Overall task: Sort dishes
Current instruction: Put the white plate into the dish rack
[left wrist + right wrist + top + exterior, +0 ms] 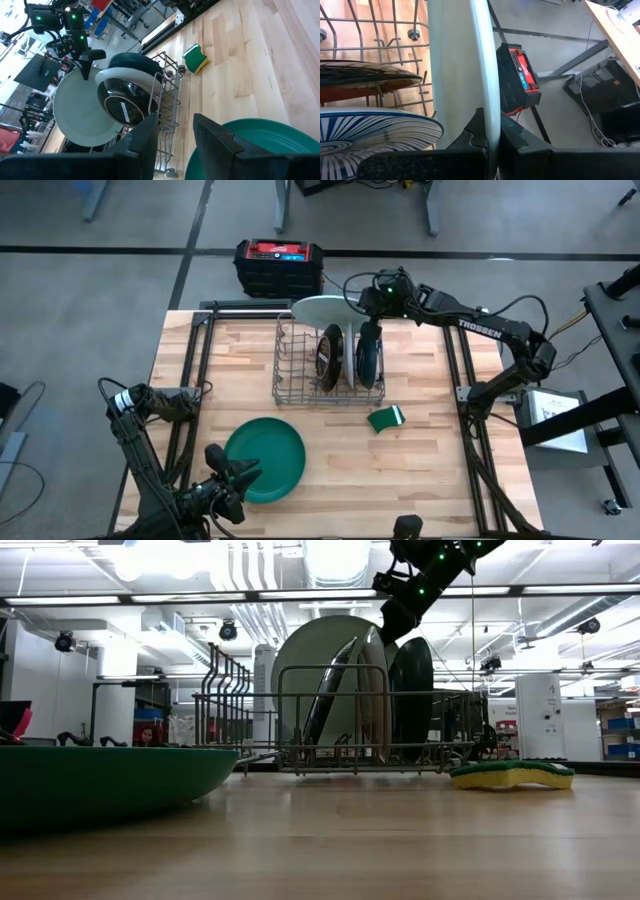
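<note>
Risk: right tool [488, 137] pinching large pale plate [325, 310] by rim at rack's [290, 393] 12 o'clock edge; thin hold, likely slip or wire snag. Left tool [175, 135] open, idle beside green plate [265, 458].

My dark right gripper [490, 131] pinches a pale blue-white plate [457, 65]. Beside it stands a blue-striped white plate [375, 131]; the green plate [264, 459] is plain.

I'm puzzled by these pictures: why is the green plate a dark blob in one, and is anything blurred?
Low view: the green plate sits close to the camera, backlit by bright ceiling lights, so it reads dark; the near table looks soft. Right wrist view: the pale plate between the right fingers is close and slightly blurred.
</note>
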Available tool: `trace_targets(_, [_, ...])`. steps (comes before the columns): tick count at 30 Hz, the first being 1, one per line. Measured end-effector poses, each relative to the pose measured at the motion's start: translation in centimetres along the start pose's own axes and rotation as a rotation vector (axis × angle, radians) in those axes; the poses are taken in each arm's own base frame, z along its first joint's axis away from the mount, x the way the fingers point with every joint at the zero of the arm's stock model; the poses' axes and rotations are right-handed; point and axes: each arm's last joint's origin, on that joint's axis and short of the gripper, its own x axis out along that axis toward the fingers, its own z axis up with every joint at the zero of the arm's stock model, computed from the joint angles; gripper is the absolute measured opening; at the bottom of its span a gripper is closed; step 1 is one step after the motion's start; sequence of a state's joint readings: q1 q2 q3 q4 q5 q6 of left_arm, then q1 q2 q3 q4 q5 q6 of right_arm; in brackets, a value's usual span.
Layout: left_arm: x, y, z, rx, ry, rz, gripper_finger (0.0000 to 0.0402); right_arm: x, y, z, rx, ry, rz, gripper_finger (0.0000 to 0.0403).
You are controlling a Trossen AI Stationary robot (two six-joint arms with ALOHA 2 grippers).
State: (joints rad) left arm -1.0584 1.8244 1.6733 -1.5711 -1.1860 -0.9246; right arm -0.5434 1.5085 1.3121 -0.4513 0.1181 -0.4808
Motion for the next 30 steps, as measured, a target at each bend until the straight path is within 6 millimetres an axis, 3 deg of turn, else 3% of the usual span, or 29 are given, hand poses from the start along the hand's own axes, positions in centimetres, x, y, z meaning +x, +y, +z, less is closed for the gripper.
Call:
trace_targets(17, [0.00,0.00,0.00,0.000,0.000,0.000,0.0116,0.05,0.00,0.11,-0.002,-0.019,0.011,0.0001])
trace_targets(30, [0.00,0.00,0.00,0.000,0.000,0.000,0.0116,0.09,-0.01,0.04,-0.007,-0.014,0.007,0.0076])
